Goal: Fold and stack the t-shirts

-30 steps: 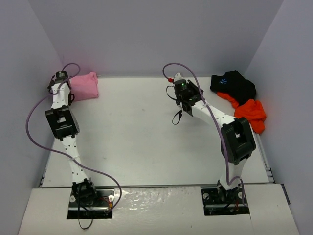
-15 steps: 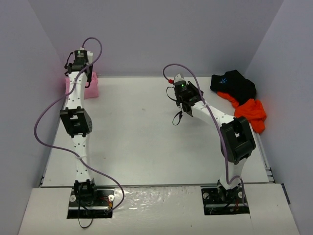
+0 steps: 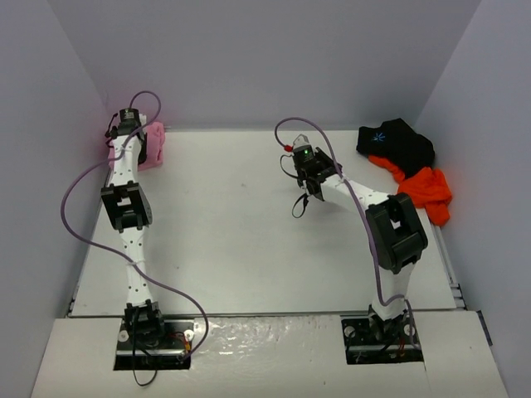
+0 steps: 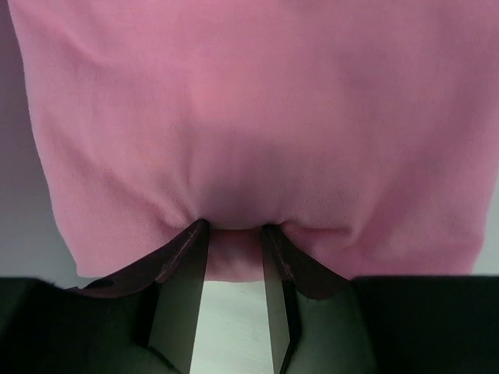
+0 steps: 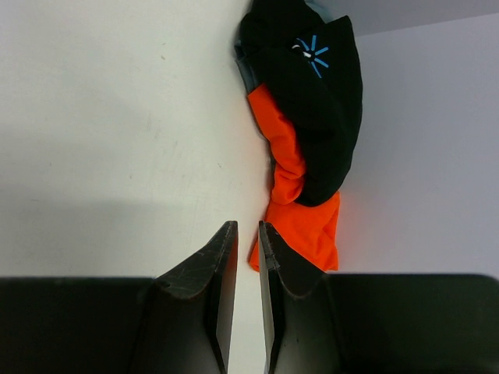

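The left gripper [image 4: 234,227] presses its part-spread fingertips into the near edge of the pink t-shirt [image 4: 249,117], which lies folded in the table's [image 3: 249,232] far-left corner, probably parked there as the base of the stack; whether cloth is actually pinched cannot be told. The right gripper [image 5: 247,227], nearly clenched and empty, hangs over bare table short of the black t-shirt [image 5: 312,101], which lies bunched over the orange t-shirt [image 5: 300,226] at the far-right wall, hiding much of it.

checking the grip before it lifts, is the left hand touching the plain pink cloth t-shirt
Touching. In the left wrist view both fingers of the left hand press into the edge of the plain pink cloth t-shirt, and the fabric puckers around their tips.
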`<state>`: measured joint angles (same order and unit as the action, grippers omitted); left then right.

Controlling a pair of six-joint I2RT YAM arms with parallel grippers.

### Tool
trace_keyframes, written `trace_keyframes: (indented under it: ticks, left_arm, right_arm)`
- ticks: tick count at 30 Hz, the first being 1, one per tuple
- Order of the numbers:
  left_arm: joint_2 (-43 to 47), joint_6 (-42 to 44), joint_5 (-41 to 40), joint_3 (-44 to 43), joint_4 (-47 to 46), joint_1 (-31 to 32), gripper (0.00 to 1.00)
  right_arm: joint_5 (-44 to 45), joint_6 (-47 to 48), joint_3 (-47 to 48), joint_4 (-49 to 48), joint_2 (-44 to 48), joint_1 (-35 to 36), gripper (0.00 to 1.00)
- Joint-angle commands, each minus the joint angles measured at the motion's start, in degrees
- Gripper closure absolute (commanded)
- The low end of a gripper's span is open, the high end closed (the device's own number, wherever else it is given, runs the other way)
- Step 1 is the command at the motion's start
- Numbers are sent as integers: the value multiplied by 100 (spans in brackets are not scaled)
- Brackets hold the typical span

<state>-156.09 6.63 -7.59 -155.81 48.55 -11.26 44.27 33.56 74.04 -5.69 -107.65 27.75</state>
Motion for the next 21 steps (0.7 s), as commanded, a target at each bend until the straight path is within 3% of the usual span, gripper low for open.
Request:
trace_keyframes:
  ticks: [1, 9, 17, 21]
  left_arm:
    - [-14, 51, -211, -385, -151, -132, 69]
    - [-91, -139, -63, -207, -58, -713, 69]
    - [838, -456, 971, 355, -315, -767, 69]
    - [1555, -566, 1343, 588, -393, -548, 53]
  right_arm:
    - [108, -148, 325, -132, -153, 4, 85]
    - [61, -178, 574, -15, -273, 99, 85]
    - [-399, -428, 718, 228, -129, 85, 85]
    - [-872, -744, 888, 530, 74, 24, 81]
